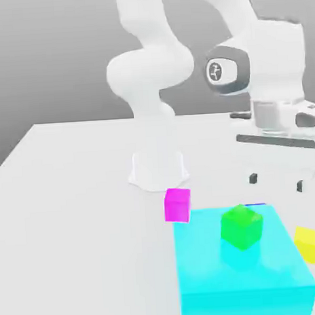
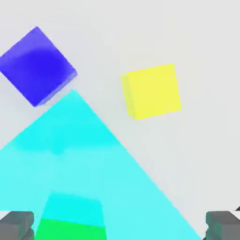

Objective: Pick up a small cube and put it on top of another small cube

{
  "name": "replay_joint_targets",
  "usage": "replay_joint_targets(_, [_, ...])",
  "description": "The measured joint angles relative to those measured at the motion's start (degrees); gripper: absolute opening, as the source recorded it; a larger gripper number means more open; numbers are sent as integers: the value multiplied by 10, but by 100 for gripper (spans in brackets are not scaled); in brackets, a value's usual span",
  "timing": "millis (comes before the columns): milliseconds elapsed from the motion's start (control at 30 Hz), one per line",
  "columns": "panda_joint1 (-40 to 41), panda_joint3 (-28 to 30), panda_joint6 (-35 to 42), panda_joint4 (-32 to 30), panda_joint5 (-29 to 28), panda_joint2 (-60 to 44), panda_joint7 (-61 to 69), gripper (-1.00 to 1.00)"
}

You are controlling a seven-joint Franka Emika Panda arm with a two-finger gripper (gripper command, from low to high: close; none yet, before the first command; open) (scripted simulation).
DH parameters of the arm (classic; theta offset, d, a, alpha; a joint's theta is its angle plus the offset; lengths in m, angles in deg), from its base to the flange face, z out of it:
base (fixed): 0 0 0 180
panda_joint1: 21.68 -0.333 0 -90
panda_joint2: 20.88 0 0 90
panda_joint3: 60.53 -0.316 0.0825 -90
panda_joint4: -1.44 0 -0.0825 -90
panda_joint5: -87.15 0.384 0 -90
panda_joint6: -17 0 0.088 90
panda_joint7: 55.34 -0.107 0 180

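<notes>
From the exterior view, the blue cube [image 1: 255, 205] is nearly hidden behind the cyan block [image 1: 242, 273] (only a sliver peeks out). The pincer [image 1: 276, 182] hangs spread above, at the green cube's [image 1: 242, 226] 1 o'clock; the yellow cube [image 1: 308, 243] sits at its 3 o'clock.

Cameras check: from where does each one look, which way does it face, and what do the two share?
Exterior view: off the arm, above the table, looking down at the arm's base with the cyan block nearest; arm and hand show.
Hand view: on the hand, looking down at the table past two dark fingertips, spread wide apart.
Shared: cyan block, green cube, yellow cube and blue cube, just a sliver behind the green one in the exterior view.
</notes>
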Motion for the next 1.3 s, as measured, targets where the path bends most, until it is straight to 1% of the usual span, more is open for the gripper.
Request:
replay_joint_targets(167, [-45, 6, -30, -31, 30, -35, 142, 0])
replay_joint_targets(333, [-89, 2, -61, -59, 81, -70, 290, 0])
replay_joint_targets(533, [-93, -12, -117, -48, 135, -139, 340, 0])
replay_joint_targets(633, [-76, -35, -149, -41, 162, -177, 359, 0])
replay_joint_targets(767, [-46, -68, -192, -35, 177, -229, 374, 0])
replay_joint_targets(800, [-41, -72, -199, -35, 177, -238, 375, -100])
replay_joint_targets(1033, [-41, -73, -199, -34, 180, -238, 377, -100])
replay_joint_targets(1133, [-57, -56, -172, -37, 172, -206, 368, -100])
replay_joint_targets(1300, [-72, -31, -120, -47, 132, -143, 337, -100])
